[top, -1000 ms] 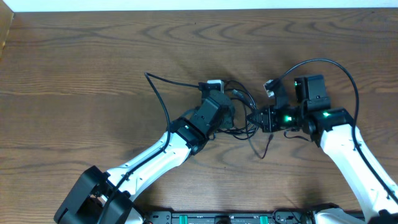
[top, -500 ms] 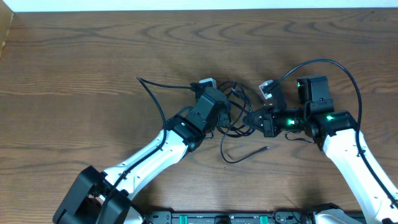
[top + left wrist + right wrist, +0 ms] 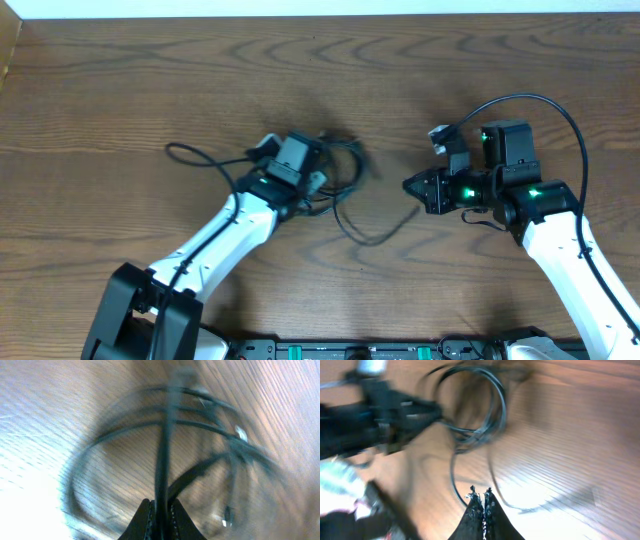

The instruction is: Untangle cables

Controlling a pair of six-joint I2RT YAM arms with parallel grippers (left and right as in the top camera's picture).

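The black cables (image 3: 345, 165) lie in a loose looped bundle left of centre. One strand trails right along the table (image 3: 375, 233). My left gripper (image 3: 322, 183) is shut on a black cable; in the left wrist view the cord (image 3: 162, 460) rises straight from the closed jaws (image 3: 161, 508), with blurred loops behind. My right gripper (image 3: 408, 186) is shut and empty, apart from the bundle to its left. The right wrist view shows its closed tips (image 3: 481, 494) with the cable loops (image 3: 495, 405) further off. I see no white cord.
A thick black lead (image 3: 560, 115) arcs over the right arm. The left arm (image 3: 380, 410) shows at the left of the right wrist view. The wooden table (image 3: 120, 80) reaches a pale wall at the far edge.
My left gripper has pulled left with the cables, dragging the bundle away from the right gripper. The right gripper, formerly in the tangle, now stands apart from it.
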